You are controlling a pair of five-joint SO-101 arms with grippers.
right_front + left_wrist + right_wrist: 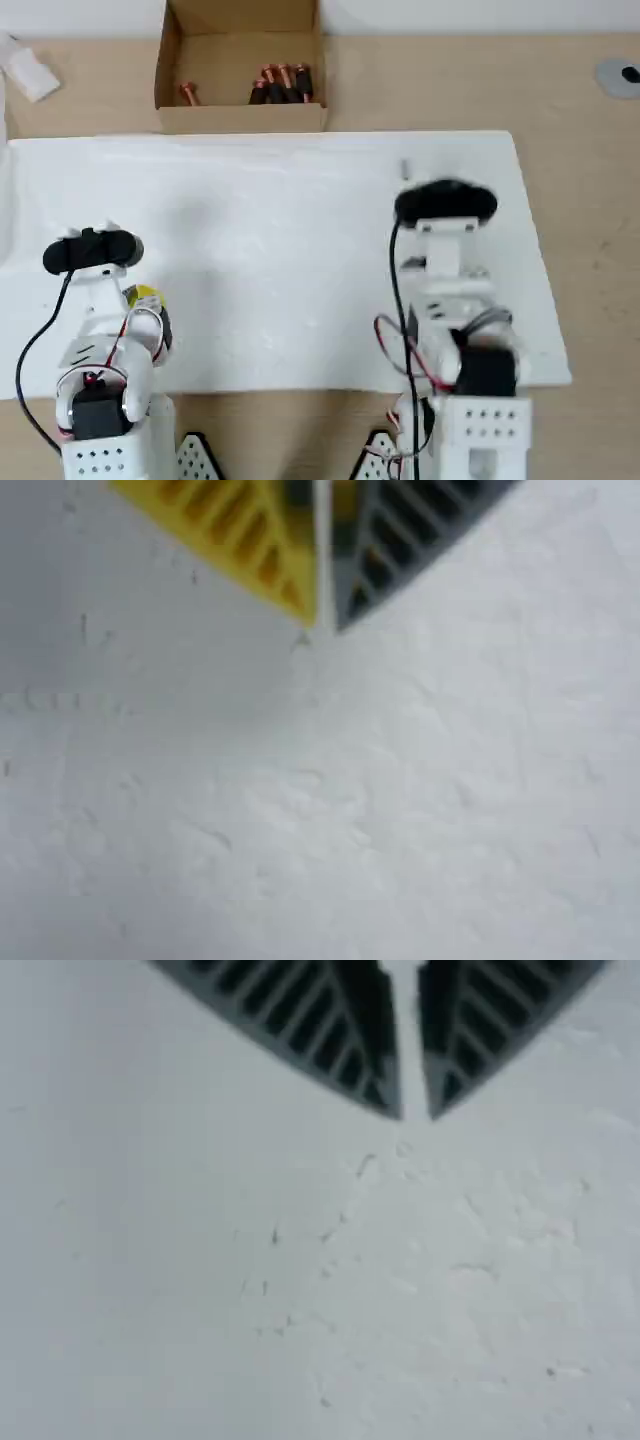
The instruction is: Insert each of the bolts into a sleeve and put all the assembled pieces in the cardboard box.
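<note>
Left tool (322, 620), right tool (412, 1110), well apart from bolts (283, 84) in box (240, 118)

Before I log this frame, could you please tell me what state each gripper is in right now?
Left gripper: closed, holding nothing.
Right gripper: closed, holding nothing.

Matt cardboard box (240, 118) w/ shiny coppery metal bolts (283, 83); rough matt sheet (260, 260).
</note>
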